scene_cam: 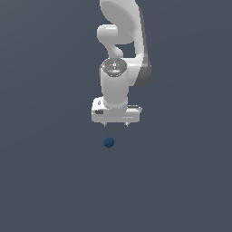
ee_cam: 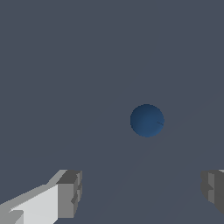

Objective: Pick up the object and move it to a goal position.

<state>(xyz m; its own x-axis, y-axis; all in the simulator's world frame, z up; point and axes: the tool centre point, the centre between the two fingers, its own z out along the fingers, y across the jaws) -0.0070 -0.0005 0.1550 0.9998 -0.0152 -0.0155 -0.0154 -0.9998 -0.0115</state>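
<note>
You see a small dark blue smooth sphere (scene_cam: 108, 142) lying on the flat grey-blue table (scene_cam: 45, 181), with nothing enclosing it. Its surface is plain, glossy-free and uniformly blue, much narrower than the white robot gripper (scene_cam: 116, 124). In the exterior view the sphere sits just below the gripper and slightly toward the exterior view's left of its centre, apart from it. In the wrist view the sphere (ee_cam: 147, 120) lies ahead of the grey fingers (ee_cam: 70, 193), which are spread wide and hold nothing.
</note>
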